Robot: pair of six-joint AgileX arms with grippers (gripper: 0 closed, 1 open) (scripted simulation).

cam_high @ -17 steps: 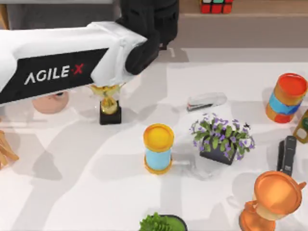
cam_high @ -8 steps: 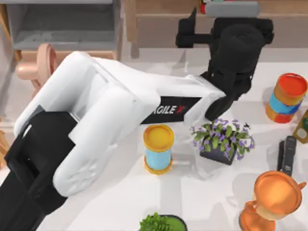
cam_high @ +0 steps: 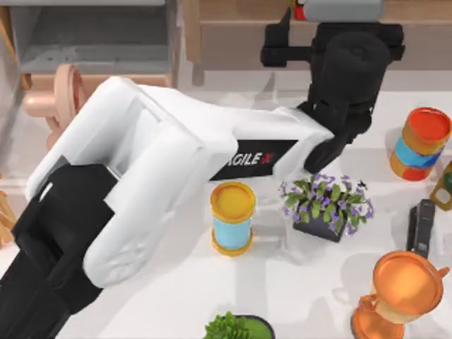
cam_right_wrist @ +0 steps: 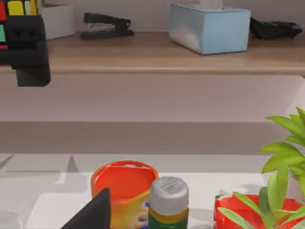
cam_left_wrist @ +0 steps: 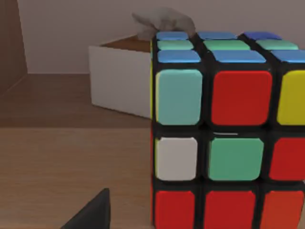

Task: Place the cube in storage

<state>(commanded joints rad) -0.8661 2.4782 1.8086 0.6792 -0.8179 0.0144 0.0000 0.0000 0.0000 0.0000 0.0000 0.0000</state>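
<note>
The left arm reaches across the worktop (cam_high: 176, 296) from 7 o'clock towards 1 o'clock, its white forearm passing above the centre and its black wrist hanging over the far edge. The left gripper (cam_high: 339, 35) points at the wooden shelf (cam_high: 240, 14) that runs along the 12 o'clock side. Whether this gripper is wide, narrow or closed on anything cannot be told.

The cube (cam_left_wrist: 224, 124) stands upright on the shelf at about 1 o'clock, right in front of the left gripper. From above, a corner of its red stickers (cam_high: 299, 11) peeps out beside the wrist. In the left wrist view its near face shows red, green, white, pale blue and yellow squares in a black grid, and a white box (cam_left_wrist: 119, 76) stands just behind it on the same shelf. The right wrist view shows the cube (cam_right_wrist: 16, 8) with the left gripper (cam_right_wrist: 26, 52) in front of it.

On the worktop a blue can with a yellow lid (cam_high: 232, 217) stands near the centre. A purple-flowered plant (cam_high: 326, 203) stands just beside it towards 3 o'clock. An orange-lidded can (cam_high: 421, 143) is at 2 o'clock, a black stapler (cam_high: 422, 226) at 3 o'clock and a bronze trophy (cam_high: 401, 293) at 4 o'clock.

The right gripper (cam_right_wrist: 95, 212) sits low, facing the shelf over the orange-lidded can; its opening cannot be told either.
</note>
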